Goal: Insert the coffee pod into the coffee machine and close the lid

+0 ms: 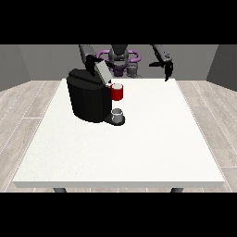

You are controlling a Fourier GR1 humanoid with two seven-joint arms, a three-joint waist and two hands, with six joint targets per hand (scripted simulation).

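Coffee machine (pixel 88 99), lid (pixel 102 70) raised. Hand at the view's right (pixel 167 69) — fingers hanging relaxed, empty. Other hand (pixel 90 60) behind the lid; we cannot tell its state. Grey thing (pixel 118 112) on the base — a mug. Risk: closing early.

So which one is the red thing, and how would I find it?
Look at the big white table and find the black coffee machine at its far left part. The red thing at the machine sticks out of the machine's right side, near its top, under the tilted grey lid. A small grey thing sits right below it, but only this one is bright red.
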